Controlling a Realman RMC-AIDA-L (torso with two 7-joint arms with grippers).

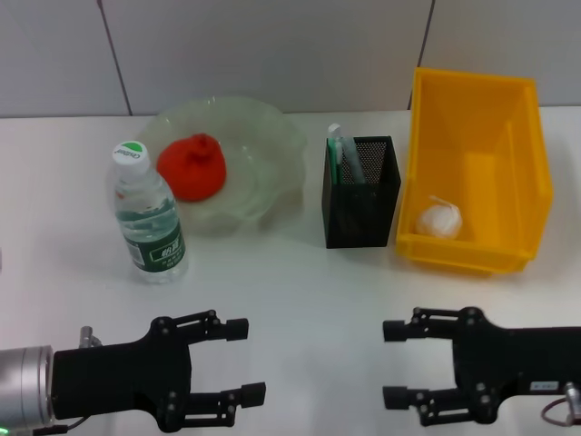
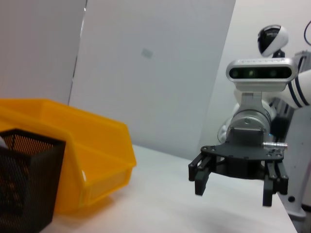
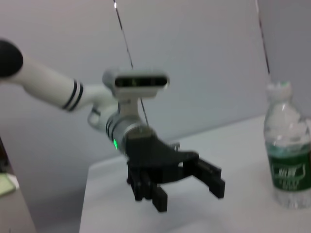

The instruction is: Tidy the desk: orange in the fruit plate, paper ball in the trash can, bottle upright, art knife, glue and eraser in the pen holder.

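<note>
My left gripper (image 1: 243, 361) and right gripper (image 1: 396, 363) hover wide apart, empty; bottle (image 1: 147, 214), pen holder (image 1: 361, 192), trash can (image 1: 476, 171) stand beyond, unobstructed.

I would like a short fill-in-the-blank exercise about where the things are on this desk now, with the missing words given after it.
1. The orange lies in the glass fruit ____.
2. The bottle stands ____ on the table.
3. The paper ball lies inside the ____ trash can.
4. Both the left gripper and the right gripper are ____.

Missing words: plate; upright; yellow; open
</note>
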